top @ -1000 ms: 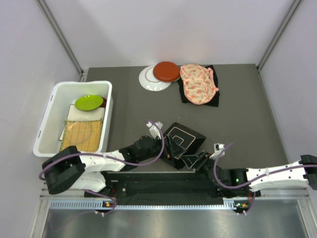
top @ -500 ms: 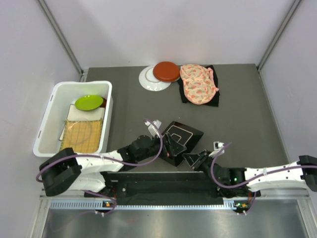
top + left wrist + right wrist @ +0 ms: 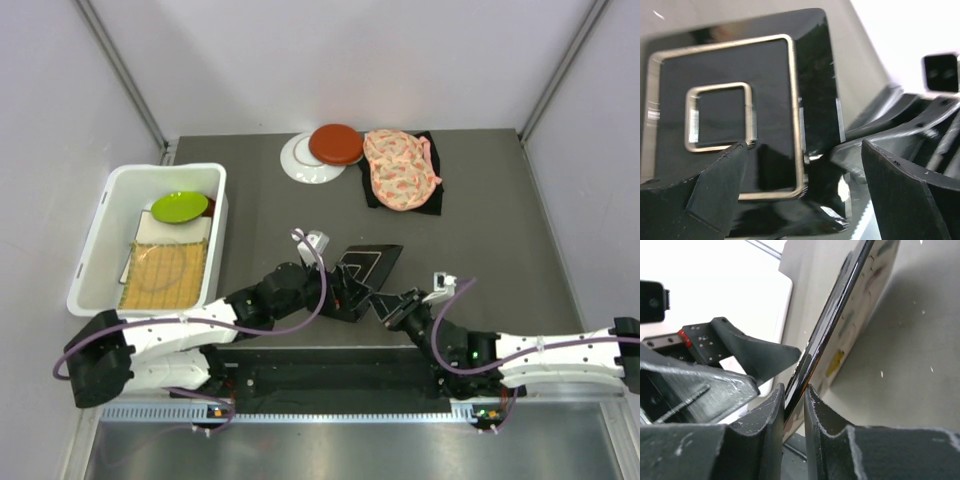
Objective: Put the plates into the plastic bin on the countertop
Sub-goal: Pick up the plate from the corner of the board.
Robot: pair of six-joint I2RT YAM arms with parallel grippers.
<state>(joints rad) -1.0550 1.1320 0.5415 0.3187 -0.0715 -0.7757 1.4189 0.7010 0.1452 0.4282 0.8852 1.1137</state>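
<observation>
Gripping the black square plate (image 3: 368, 262) by its thin rim with the right gripper (image 3: 794, 395), steeply tilted above the bench (image 3: 480, 230) at lower centre of the frame. Flanking its near corner with the left gripper (image 3: 802, 160), spread wide (nothing held). Well apart from the white plastic bin (image 3: 90, 240) at left.

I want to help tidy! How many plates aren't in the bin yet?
3: white plate and red plate at the back, black plate held by the right gripper. Cloth may hide more.
</observation>
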